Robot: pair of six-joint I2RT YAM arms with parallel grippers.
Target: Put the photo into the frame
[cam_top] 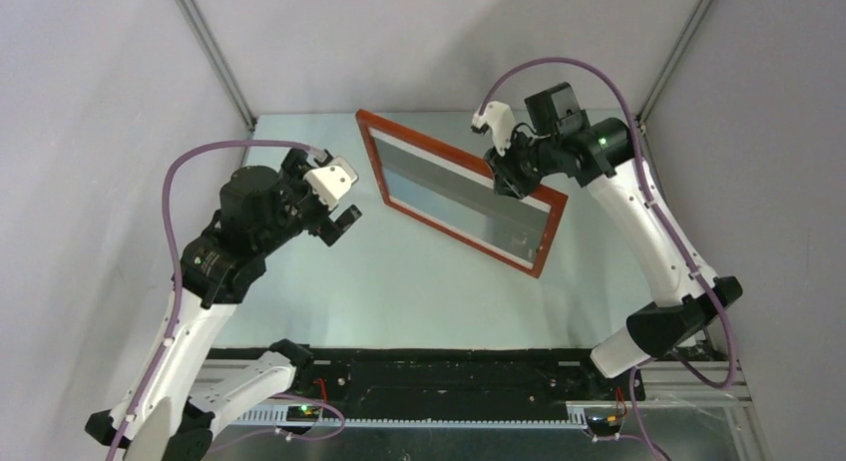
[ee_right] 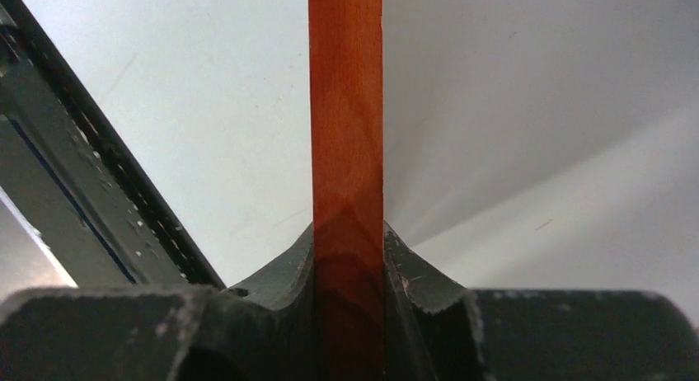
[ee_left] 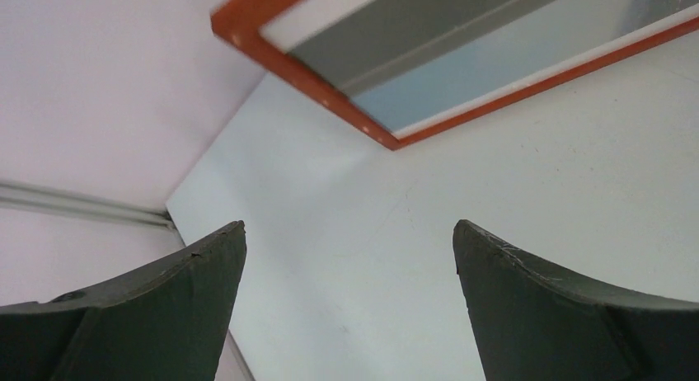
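The orange-brown wooden frame (cam_top: 429, 142) is held up slantwise over the back of the table. The photo (cam_top: 459, 197) shows inside it as a grey band and pale blue with white borders. My right gripper (cam_top: 507, 179) is shut on the frame's far long edge. In the right wrist view the wooden moulding (ee_right: 346, 109) runs straight up from between the closed fingers (ee_right: 412, 274). My left gripper (cam_top: 349, 197) hangs open a little left of the frame, touching nothing. Its wrist view shows the frame's corner (ee_left: 313, 88) and the photo (ee_left: 462, 68) ahead of the spread gripper (ee_left: 349, 232).
Grey walls close in the table on the left, the right and at the back, with aluminium posts (cam_top: 211, 52) in the back corners. A black rail (cam_top: 439, 376) with the arm bases runs along the near edge. A perforated metal strip (ee_right: 107, 175) shows in the right wrist view.
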